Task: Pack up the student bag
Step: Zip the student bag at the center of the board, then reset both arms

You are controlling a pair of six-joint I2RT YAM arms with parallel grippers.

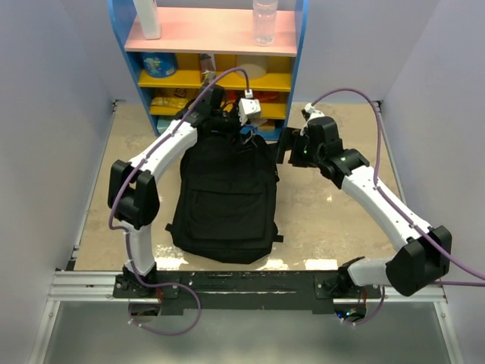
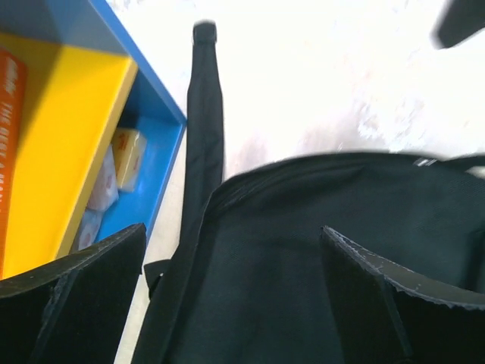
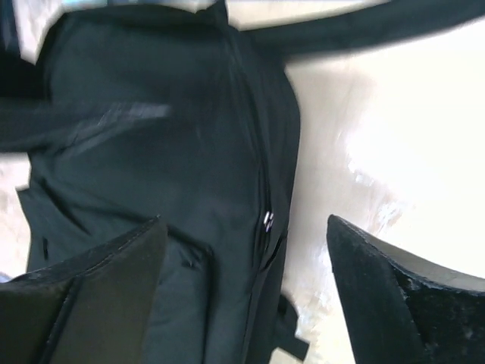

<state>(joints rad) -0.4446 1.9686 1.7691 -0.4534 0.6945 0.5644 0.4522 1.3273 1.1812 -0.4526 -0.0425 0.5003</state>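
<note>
The student bag [image 1: 226, 199], a large black backpack, lies flat on the table with its top towards the shelf. My left gripper [image 1: 236, 127] hovers over the bag's top end. In the left wrist view it is open [image 2: 233, 231], with only black fabric [image 2: 303, 212] below the gap and a strap [image 2: 204, 114] running away across the table. My right gripper [image 1: 285, 148] hangs beside the bag's upper right edge. It is open too [image 3: 245, 221], above the side zip, whose two metal pullers [image 3: 267, 221] sit together. Nothing is held by either gripper.
A blue-framed shelf [image 1: 132, 72] stands at the back with yellow and pink boards, holding a clear bottle [image 1: 264, 21], a white bottle [image 1: 148, 19] and a blue tin [image 1: 159, 64]. An orange book [image 2: 11, 136] and small boxes [image 2: 125, 155] sit in its lower compartments. Grey walls close both sides.
</note>
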